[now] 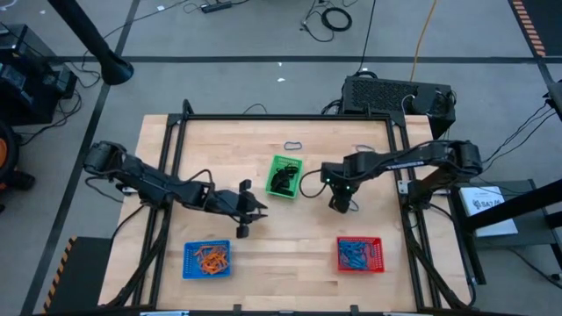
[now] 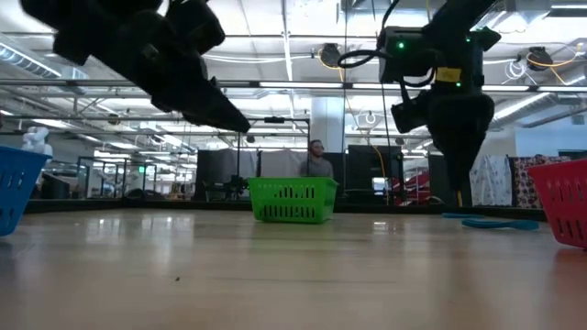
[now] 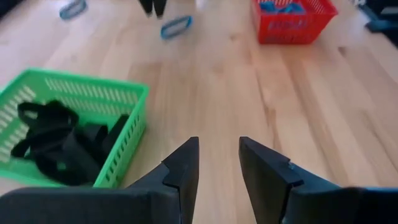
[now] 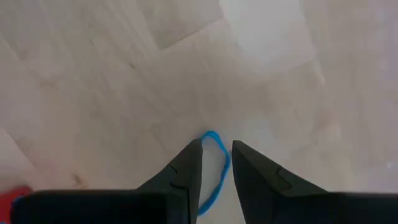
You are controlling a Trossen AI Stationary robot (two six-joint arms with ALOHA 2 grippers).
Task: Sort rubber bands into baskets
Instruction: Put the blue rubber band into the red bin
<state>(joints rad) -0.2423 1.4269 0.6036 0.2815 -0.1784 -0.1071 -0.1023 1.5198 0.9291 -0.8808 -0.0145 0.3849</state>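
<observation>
1. We see the right claw point(image 4: 216, 163) hanging over the middle of the wooden bench point(image 1: 290, 224), pointing down, between the green mesh basket point(image 1: 284, 176) and the red mesh basket point(image 1: 360, 254) that sits near the bench's front right corner.

2. In its wrist view, a thin blue rubber band loop point(image 4: 212, 171) lies flat on the wood directly beneath it, one end of the loop showing in the gap between the two dark fingers, which stand a little apart. We judge nothing is pinched yet.

3. The band's long axis seems to run along the line of the fingers, so the closing stroke would cross the loop's narrow width. The move we expect is a short drop straight down, then a squeeze.

4. The left claw point(image 3: 219, 163) hovers just off the green basket's front left side, fingers parted and empty. It is farther from that band, so the right arm is the one to take it.

5. The green basket holds black bands point(image 3: 53, 140), the red basket blue ones point(image 1: 354, 252), and the blue mesh basket point(image 1: 207, 260) near the front left corner orange ones point(image 1: 211, 257).

6. Another pale band point(image 1: 293, 144) lies loose towards the bench's back edge.
</observation>
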